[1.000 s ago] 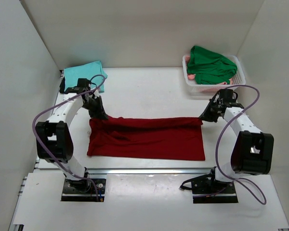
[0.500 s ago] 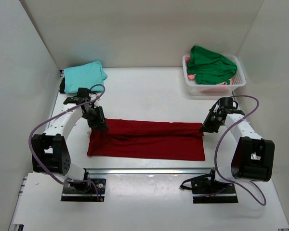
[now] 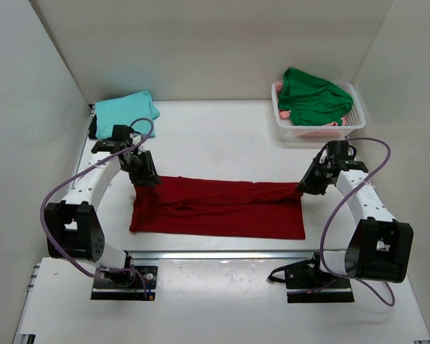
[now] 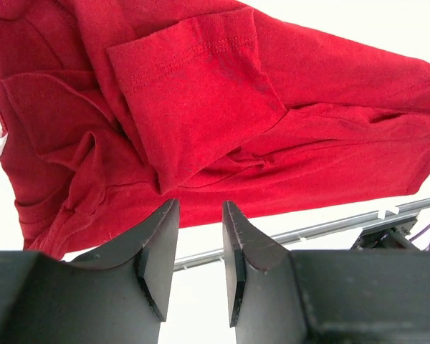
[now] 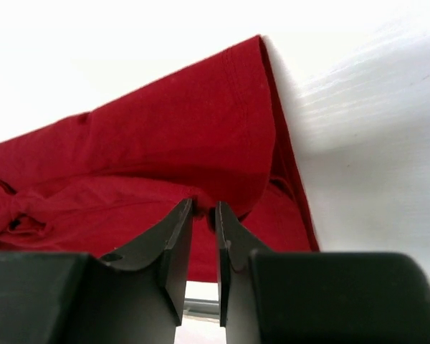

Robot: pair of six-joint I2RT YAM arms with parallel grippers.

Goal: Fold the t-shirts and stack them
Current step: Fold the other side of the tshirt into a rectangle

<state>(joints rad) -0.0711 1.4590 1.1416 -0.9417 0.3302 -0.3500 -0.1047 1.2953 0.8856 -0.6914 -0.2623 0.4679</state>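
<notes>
The dark red t-shirt point(image 3: 218, 208) lies folded into a long band across the front of the table, also filling the left wrist view point(image 4: 201, 107) and the right wrist view point(image 5: 165, 143). My left gripper point(image 3: 146, 174) point(image 4: 201, 208) hangs just above the shirt's far left corner, open, with nothing between its fingers. At the far right corner, my right gripper point(image 3: 303, 187) point(image 5: 203, 208) has its jaws slightly parted, and a fold of the red cloth still touches their tips. The light teal t-shirt point(image 3: 125, 109) lies folded at the back left. The bright green t-shirt point(image 3: 312, 97) is heaped in the basket.
A white lattice basket point(image 3: 322, 132) stands at the back right, with some pink cloth under the green shirt. White walls close in the left, back and right. A metal rail point(image 3: 222, 254) runs along the table's near edge.
Both grippers were shut on the shirt's far edge and have since opened. The edge's left end has dropped onto the table. The left gripper has lifted back slightly.
</notes>
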